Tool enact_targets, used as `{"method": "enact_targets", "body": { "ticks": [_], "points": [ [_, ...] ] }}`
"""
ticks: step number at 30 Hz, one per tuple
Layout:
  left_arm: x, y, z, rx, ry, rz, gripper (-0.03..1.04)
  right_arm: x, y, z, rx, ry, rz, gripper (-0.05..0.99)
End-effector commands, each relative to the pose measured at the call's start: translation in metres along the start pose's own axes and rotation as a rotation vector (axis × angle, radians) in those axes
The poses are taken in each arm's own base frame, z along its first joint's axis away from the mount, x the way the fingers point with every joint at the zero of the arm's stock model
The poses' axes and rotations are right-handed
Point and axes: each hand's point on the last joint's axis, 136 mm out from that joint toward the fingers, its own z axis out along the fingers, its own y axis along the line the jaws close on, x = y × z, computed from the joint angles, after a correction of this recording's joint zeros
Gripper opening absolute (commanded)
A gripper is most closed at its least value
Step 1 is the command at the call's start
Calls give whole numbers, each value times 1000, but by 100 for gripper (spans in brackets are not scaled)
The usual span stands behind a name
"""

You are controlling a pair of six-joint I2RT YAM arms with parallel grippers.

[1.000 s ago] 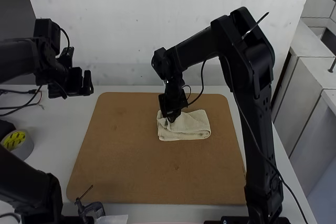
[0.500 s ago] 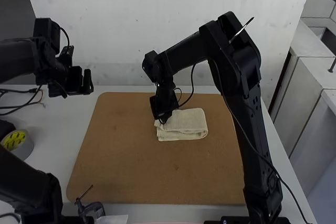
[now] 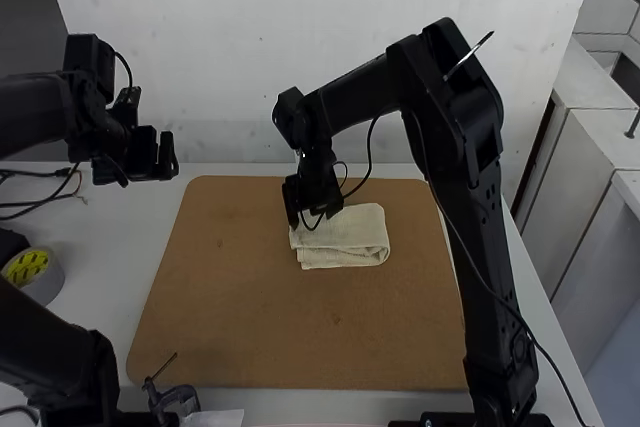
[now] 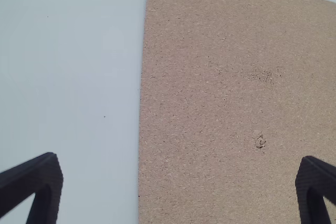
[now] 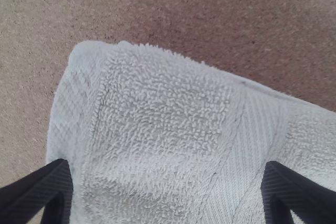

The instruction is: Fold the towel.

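The cream towel (image 3: 350,237) lies folded into a small, layered rectangle on the brown board. Over its left end in the high view is my right gripper (image 3: 310,219), with nothing visible pinched in it. The right wrist view has the fingers of my right gripper (image 5: 167,190) wide apart above the ribbed-edged towel (image 5: 157,129). My left gripper (image 3: 140,169) is beyond the board's left side, away from the towel. Its fingers stand open in the left wrist view, where the left gripper (image 4: 178,187) is over the board's edge.
The brown board (image 3: 240,297) lies on a white table (image 3: 110,277) in front of a pale wall (image 3: 250,67). A tape roll (image 3: 35,275) and cables (image 3: 45,202) are at the far left. A small clamp (image 3: 175,397) stands by the board's near edge.
My right gripper has moved left, and its fingers now look wider apart. The towel has shifted slightly left, and its left end looks flatter. My left gripper has stayed still.
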Motion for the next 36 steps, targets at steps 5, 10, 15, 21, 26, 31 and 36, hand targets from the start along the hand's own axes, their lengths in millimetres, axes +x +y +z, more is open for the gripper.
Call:
{"method": "enact_targets", "body": {
  "ticks": [5,10,15,21,26,31,36],
  "points": [
    [-2,-5,-5,12,-24,14,101,-45,-37,-81,-41,-194,101,91],
    [-3,-2,-6,7,-29,12,101,-42,-89,-84,3,-211,185,96],
    [-3,1,-5,3,-30,5,101,-36,-146,-87,39,-281,268,96],
    [3,-1,-3,8,-27,4,101,-10,-188,-105,70,-358,335,96],
    [4,-3,-1,12,-52,10,101,6,-201,-122,80,-439,348,96],
    [4,-3,-3,13,-60,5,101,19,-208,-146,83,-522,369,96],
    [-8,-5,-21,12,-128,16,100,33,-220,-172,95,-614,404,96]
  ]
}}
